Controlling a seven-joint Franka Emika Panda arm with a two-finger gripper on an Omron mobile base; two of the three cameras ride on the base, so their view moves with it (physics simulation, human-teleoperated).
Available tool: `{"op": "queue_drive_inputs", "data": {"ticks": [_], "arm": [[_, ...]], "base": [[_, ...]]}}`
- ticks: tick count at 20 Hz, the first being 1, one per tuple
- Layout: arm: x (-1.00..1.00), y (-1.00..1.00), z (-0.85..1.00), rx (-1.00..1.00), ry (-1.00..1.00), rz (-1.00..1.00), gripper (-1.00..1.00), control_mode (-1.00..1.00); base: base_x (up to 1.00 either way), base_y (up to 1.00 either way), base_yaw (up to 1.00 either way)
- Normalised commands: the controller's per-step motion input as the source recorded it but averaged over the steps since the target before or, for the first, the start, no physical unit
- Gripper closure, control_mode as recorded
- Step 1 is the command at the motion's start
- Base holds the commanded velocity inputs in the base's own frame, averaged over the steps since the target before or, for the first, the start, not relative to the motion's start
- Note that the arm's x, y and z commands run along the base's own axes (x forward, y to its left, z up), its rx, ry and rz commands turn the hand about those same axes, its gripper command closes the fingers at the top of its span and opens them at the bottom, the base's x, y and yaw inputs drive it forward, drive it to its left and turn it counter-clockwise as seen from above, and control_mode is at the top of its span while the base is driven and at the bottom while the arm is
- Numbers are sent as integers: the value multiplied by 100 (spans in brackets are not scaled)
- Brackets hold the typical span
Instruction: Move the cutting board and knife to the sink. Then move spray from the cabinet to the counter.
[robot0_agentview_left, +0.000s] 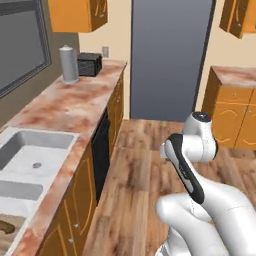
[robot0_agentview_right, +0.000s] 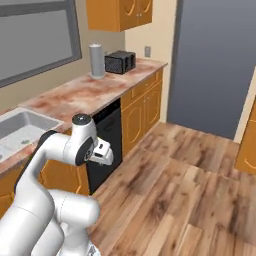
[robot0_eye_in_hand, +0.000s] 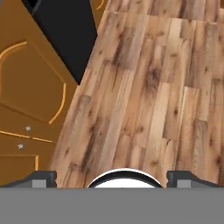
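Observation:
My gripper (robot0_eye_in_hand: 113, 180) hangs over the wooden floor beside the base cabinets, its fingertips (robot0_eye_in_hand: 40, 178) wide apart and open with nothing between them. In the right base view the hand (robot0_agentview_right: 102, 152) sits low in front of the black dishwasher. The counter (robot0_agentview_left: 75, 105) runs along the left wall with the sink (robot0_agentview_left: 30, 150) set into it. At the picture's bottom left corner a light-brown cutting board (robot0_agentview_left: 14, 239) lies in the near basin. A dark brown shape (robot0_agentview_left: 6, 227) on it looks like the knife's handle. The wall cabinet (robot0_agentview_left: 77, 15) hangs above the counter's far end. The spray is out of view.
A grey cylinder (robot0_agentview_left: 69, 64) and a black toaster (robot0_agentview_left: 90, 64) stand at the counter's far end. The black dishwasher (robot0_agentview_right: 107, 135) is under the counter. A tall grey door (robot0_agentview_left: 170, 55) stands at the back. More orange cabinets (robot0_agentview_left: 235, 115) line the right side.

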Motion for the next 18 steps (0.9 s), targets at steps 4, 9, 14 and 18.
{"op": "queue_drive_inputs", "data": {"ticks": [4,9,14,18], "arm": [[0,0,0,0,0,0,-100,100],[0,0,0,0,0,0,-100,100],[0,0,0,0,0,0,-100,100],[0,0,0,0,0,0,-100,100]], "base": [[-17,0,-69],[-16,0,-68],[-16,-2,-60],[-16,-14,-31]]}}
